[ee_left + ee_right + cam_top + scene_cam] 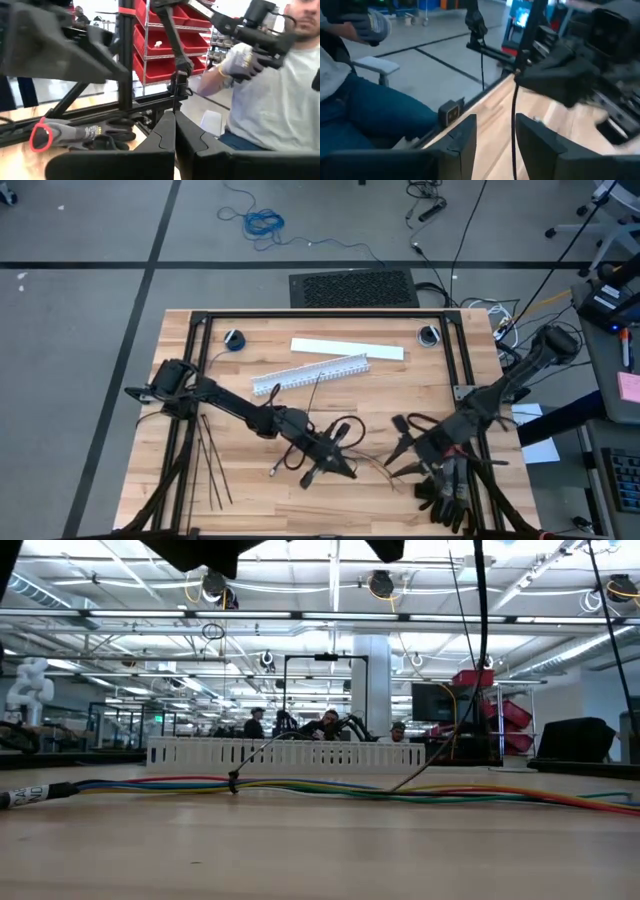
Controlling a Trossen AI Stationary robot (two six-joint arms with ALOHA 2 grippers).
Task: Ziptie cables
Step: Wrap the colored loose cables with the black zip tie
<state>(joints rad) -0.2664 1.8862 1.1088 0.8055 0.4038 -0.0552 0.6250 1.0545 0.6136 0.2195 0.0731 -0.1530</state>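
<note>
Your cables [330, 787] lie across the middle of the table, between the two grippers.

In the overhead view they lie just in front of the white slotted duct [310, 373], with one ziptie [313, 394] standing up from them and the spare zipties [208, 455] lying by the left edge. Your left gripper [340, 465] is clenched, its fingers [165, 140] pressed together. Your right gripper [402, 448] has its fingers [462, 137] parted and holds nothing.

Bare wood table [240, 490] lies open at front centre; white slotted duct [310, 373] blocks behind.
</note>
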